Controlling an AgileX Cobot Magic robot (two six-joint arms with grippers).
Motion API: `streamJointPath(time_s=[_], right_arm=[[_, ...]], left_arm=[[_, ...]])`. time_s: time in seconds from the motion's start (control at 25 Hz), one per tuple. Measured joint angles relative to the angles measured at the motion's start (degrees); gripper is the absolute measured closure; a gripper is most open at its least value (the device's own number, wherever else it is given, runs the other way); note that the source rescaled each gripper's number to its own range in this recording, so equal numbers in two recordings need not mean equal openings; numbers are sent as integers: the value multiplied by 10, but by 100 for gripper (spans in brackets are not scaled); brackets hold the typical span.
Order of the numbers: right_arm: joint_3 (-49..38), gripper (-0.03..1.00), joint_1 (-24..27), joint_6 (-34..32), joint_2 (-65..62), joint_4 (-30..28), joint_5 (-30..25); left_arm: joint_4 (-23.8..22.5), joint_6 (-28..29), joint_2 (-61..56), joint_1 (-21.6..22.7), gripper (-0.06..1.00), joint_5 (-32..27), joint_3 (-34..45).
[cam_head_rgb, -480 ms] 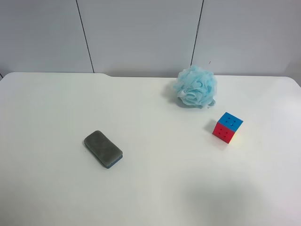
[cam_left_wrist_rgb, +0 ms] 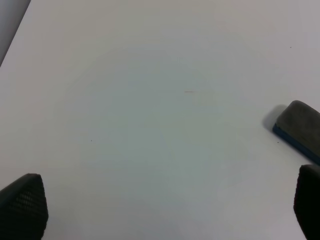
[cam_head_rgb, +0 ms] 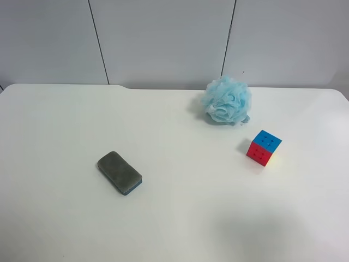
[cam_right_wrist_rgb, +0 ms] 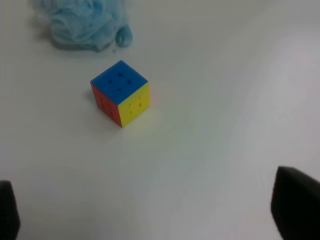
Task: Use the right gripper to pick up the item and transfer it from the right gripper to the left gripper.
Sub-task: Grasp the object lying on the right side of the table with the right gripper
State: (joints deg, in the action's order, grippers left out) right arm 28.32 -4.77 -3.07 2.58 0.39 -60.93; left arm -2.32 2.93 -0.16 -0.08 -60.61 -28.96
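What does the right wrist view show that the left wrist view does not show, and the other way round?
Only the right wrist view: the puzzle cube, blue face up, standing on the table apart from the light-blue bath pouf, and the right hand, open and short of the cube. Only the left wrist view: the dark-grey sponge lying flat, and the left hand, also open. Both: the white table, and a hand spread wide with nothing held.
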Motion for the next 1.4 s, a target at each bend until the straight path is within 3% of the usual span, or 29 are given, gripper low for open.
streamJointPath(time_s=[0.32, 0.48, 0.8, 1.2, 1.4], right_arm=[[0, -3, 0, 0, 1, 1, -1], [30, -3, 0, 1, 46, 5, -30], [148, -3, 0, 70, 290, 5, -47], [303, -3, 0, 156, 641, 5, -36], [356, -3, 0, 230, 769, 16, -15]], left_arm=[[0, 0, 0, 0, -6, 0, 0], [0, 0, 0, 0, -6, 0, 0], [0, 0, 0, 0, -6, 0, 0], [0, 0, 0, 0, -6, 0, 0], [0, 0, 0, 0, -6, 0, 0]])
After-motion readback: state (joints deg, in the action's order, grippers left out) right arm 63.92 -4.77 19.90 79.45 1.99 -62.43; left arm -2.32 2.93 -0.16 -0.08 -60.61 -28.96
